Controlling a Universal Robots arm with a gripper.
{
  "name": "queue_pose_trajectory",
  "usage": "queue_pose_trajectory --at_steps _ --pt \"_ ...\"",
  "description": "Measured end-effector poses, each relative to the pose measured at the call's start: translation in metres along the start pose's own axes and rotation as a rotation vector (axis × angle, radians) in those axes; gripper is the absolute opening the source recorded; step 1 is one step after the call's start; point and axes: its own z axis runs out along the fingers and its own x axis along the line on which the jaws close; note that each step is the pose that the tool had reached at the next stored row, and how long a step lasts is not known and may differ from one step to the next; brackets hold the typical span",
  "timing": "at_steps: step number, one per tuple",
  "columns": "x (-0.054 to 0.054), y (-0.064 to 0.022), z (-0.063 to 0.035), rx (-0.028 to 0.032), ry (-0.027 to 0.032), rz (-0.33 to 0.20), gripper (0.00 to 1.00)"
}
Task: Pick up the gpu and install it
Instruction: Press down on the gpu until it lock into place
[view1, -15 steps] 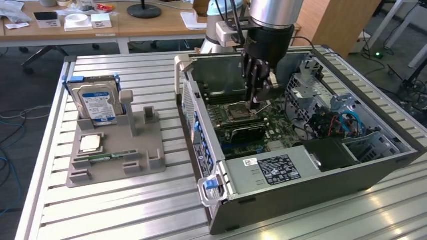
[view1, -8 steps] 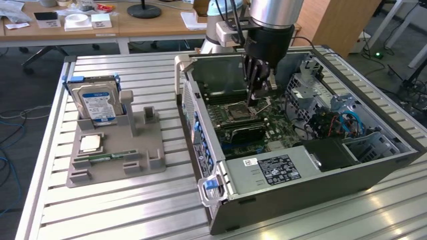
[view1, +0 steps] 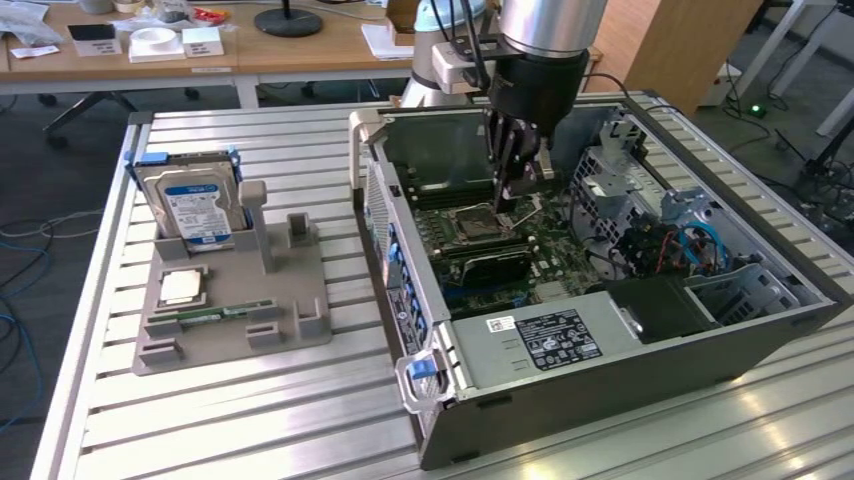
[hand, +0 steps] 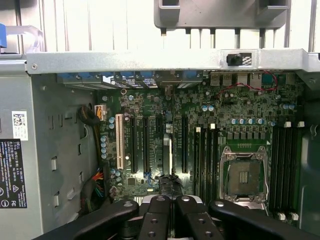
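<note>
The gpu (view1: 483, 264) stands on edge in an expansion slot of the motherboard inside the open computer case (view1: 601, 350). In the wrist view the gpu (hand: 166, 150) appears edge-on as a thin dark strip between the black slots. My gripper (view1: 506, 205) hangs over the motherboard, above the card, beside the CPU socket (view1: 474, 222). The gripper (hand: 172, 200) is shut, fingers (hand: 159, 215) pressed together with nothing visible between them. Whether the fingertips touch the card's upper edge I cannot tell.
A grey parts holder (view1: 227, 320) sits at the exterior view's left with a silver hard drive (view1: 194, 200), a CPU (view1: 183, 287) and a RAM strip (view1: 214, 315). Case walls, the power supply (view1: 547, 335) and drive cage (view1: 627, 185) surround the motherboard.
</note>
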Motion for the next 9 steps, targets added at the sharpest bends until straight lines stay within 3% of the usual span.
queue_pose_trajectory --at_steps 9 --pt "0.0 0.0005 0.0155 -0.0001 0.0001 0.0 0.11"
